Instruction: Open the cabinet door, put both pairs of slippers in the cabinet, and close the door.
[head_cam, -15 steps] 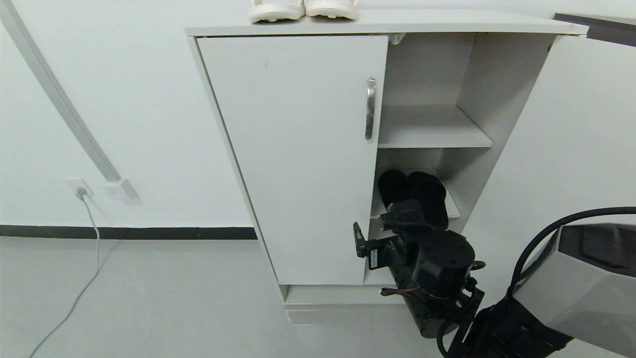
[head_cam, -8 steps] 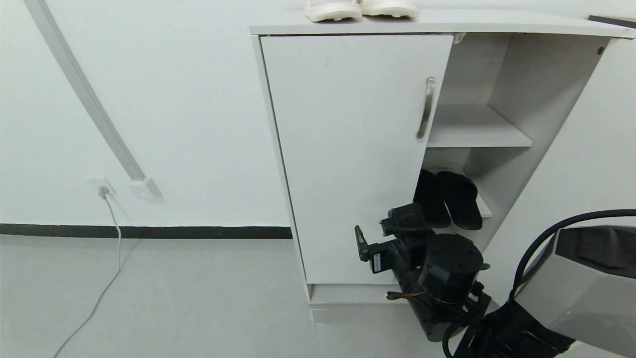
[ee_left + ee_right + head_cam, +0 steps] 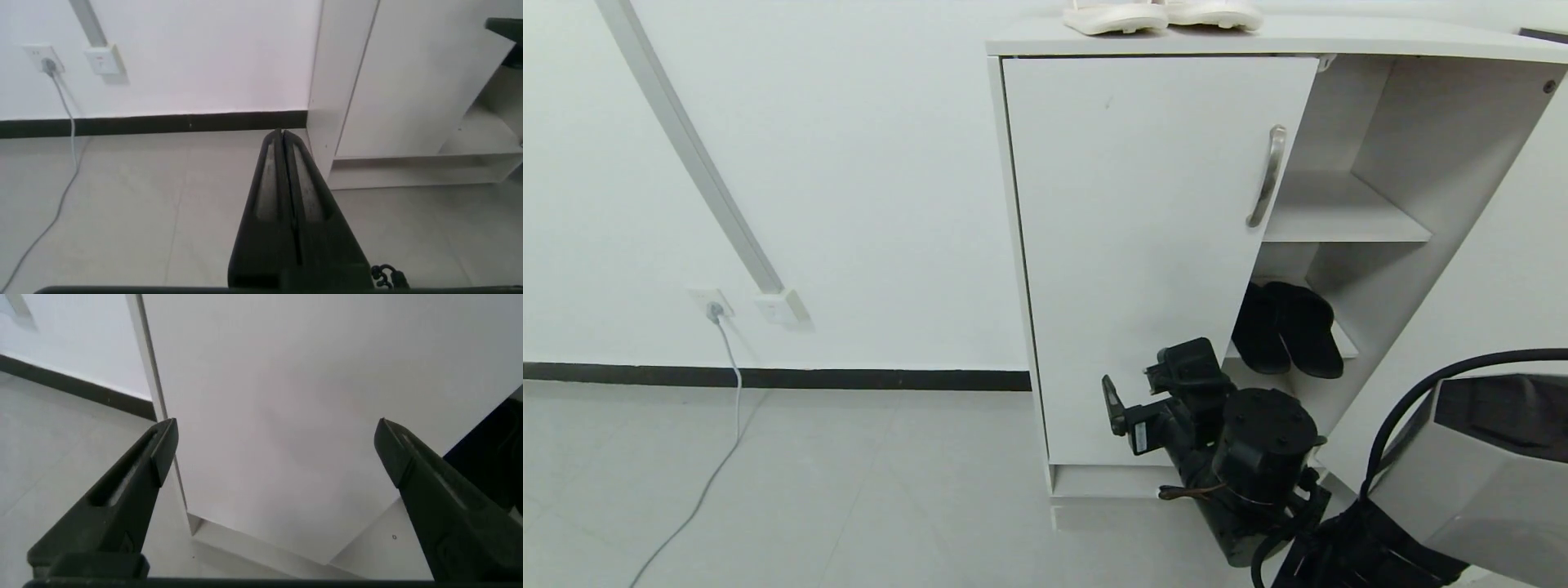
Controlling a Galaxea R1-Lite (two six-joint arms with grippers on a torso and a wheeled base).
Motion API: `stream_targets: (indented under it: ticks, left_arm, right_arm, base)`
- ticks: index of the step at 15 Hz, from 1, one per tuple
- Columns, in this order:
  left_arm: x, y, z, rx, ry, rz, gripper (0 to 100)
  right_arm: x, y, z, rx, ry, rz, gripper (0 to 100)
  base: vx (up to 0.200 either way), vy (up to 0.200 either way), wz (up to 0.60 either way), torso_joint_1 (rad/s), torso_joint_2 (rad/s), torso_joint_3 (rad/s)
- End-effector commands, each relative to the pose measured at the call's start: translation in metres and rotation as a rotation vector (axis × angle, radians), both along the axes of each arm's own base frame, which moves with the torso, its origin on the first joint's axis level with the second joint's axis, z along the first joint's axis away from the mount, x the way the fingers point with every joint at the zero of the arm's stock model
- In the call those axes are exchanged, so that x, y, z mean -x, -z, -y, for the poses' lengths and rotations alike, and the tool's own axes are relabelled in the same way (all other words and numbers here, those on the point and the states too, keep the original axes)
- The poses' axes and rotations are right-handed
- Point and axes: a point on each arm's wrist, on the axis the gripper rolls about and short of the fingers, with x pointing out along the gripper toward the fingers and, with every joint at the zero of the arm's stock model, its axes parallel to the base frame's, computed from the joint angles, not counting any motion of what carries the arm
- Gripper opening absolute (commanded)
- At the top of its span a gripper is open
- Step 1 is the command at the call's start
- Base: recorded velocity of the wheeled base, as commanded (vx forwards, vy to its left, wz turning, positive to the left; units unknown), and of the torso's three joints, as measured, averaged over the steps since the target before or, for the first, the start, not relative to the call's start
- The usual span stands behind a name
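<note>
A white cabinet (image 3: 1160, 245) stands against the wall with its left door (image 3: 1143, 229) closed and its right door (image 3: 1494, 269) swung open. A pair of black slippers (image 3: 1290, 327) lies on the lower shelf inside. A pair of white slippers (image 3: 1164, 14) rests on the cabinet's top. My right gripper (image 3: 276, 433) is open and empty, low in front of the closed left door (image 3: 286, 400), apart from it. My left gripper (image 3: 283, 139) is shut with nothing in it, above the floor, left of the cabinet's base (image 3: 409, 167).
The upper shelf (image 3: 1339, 220) is bare. The closed door has a metal handle (image 3: 1264, 175). A wall socket with a grey cable (image 3: 717, 359) and a slanted wall duct (image 3: 694, 155) are to the left. Open floor (image 3: 809, 490) stretches in front.
The head camera has shifted, so the cabinet now sits farther right in the picture. My right gripper now faces the closed left door rather than the open compartment. Both pairs of slippers lie as before.
</note>
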Motion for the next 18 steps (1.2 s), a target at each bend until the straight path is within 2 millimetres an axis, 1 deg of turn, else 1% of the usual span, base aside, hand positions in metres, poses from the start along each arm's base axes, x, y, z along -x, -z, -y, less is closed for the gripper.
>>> stream_targets:
  ticks: [1, 7, 8, 11, 14, 18]
  left_arm:
    - [-0.0001, 0.0000, 0.0000, 0.001, 0.000, -0.002, 0]
    - [-0.0001, 0.0000, 0.0000, 0.001, -0.002, -0.002, 0]
    - [-0.0001, 0.0000, 0.0000, 0.001, -0.002, -0.002, 0]
    - [0.0000, 0.0000, 0.0000, 0.001, -0.002, 0.000, 0]
    - [0.0000, 0.0000, -0.0001, 0.002, -0.003, 0.000, 0]
    - [-0.0001, 0.0000, -0.0001, 0.004, -0.003, -0.002, 0]
  right_arm:
    - [-0.0006, 0.0017, -0.0005, 0.003, 0.001, -0.003, 100]
    - [-0.0008, 0.0027, -0.0007, 0.005, 0.002, -0.004, 100]
    - [-0.0008, 0.0018, -0.0007, 0.002, 0.002, -0.002, 100]
    - [-0.0008, 0.0018, -0.0007, 0.002, 0.002, -0.002, 100]
    - [-0.0007, 0.0013, -0.0006, 0.001, 0.002, -0.001, 100]
    - [-0.0006, 0.0017, -0.0005, 0.003, 0.002, -0.003, 100]
  base:
    - [0.000, 0.000, 0.00, 0.000, 0.00, 0.000]
    - [0.000, 0.000, 0.00, 0.000, 0.00, 0.000]
    - [0.000, 0.000, 0.00, 0.002, -0.19, -0.212]
    - [0.000, 0.000, 0.00, 0.020, -0.20, -0.331]
    - [0.000, 0.000, 0.00, 0.041, -0.55, -0.365]
    - [0.000, 0.000, 0.00, 0.106, -0.47, -0.349]
